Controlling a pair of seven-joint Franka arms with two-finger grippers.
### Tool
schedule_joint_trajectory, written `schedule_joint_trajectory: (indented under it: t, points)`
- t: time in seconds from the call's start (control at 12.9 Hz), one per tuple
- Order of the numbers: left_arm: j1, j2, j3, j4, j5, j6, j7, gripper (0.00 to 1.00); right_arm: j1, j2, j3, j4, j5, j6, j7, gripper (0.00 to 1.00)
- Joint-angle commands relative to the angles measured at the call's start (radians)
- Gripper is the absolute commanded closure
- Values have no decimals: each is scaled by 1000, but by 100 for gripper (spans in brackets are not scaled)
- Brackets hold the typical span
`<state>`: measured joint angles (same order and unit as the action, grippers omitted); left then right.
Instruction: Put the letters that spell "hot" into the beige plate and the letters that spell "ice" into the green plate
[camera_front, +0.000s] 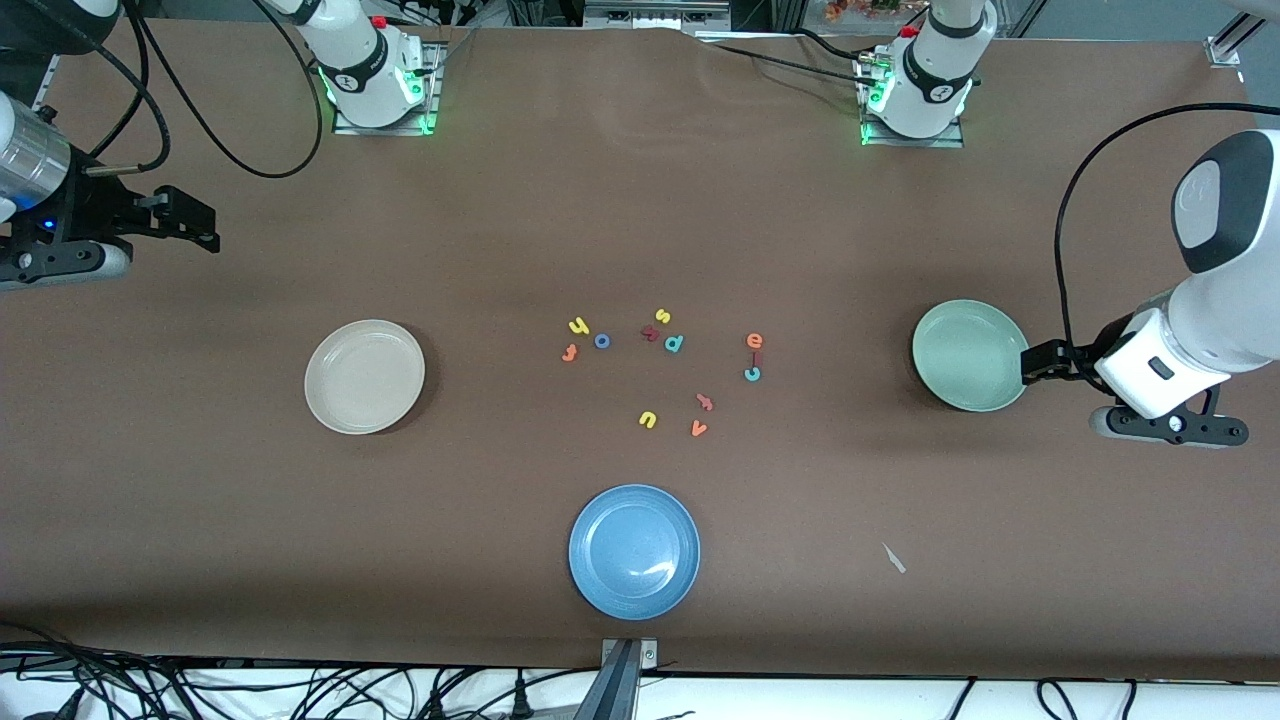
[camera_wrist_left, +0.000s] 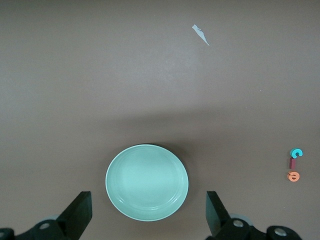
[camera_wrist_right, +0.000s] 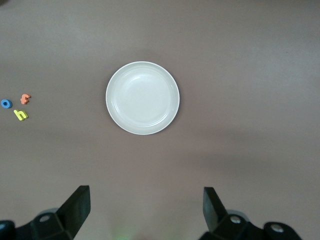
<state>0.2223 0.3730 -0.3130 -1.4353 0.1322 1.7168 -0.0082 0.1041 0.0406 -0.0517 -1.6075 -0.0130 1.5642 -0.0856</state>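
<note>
Nothing is sorted yet: the yellow h (camera_front: 578, 325), blue o (camera_front: 602, 341) and orange t (camera_front: 569, 352) cluster mid-table, the e (camera_front: 754, 340), i (camera_front: 757, 357) and c (camera_front: 752, 374) toward the left arm's end. The beige plate (camera_front: 364, 377) and green plate (camera_front: 969, 355) sit empty. Only the front view shows the blue plate (camera_front: 634, 551) near the table's front edge. The left gripper (camera_wrist_left: 149, 217) over the green plate's edge and the right gripper (camera_wrist_right: 146, 212) near its table end both gape wide, empty.

Both arms are white with black joint rings and dark grey caps. Each base stands on a metal plate, glows green and has a small red button. Black cables hang beside the arms. The left gripper (camera_wrist_left: 147, 215) and right gripper (camera_wrist_right: 145, 212) have black fingers
</note>
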Motion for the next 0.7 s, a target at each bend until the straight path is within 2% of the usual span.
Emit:
schedule_joint_trajectory:
  t: [0.0,0.62]
  points:
    - [-4,-8,6,9,-33,-5,13,0,-3,-5,3,-2,-2,7,-16,0]
    - [-41,-17,-4,26,-36,-6,-2,0,-1,7,10,-8,7,27,-14,0]
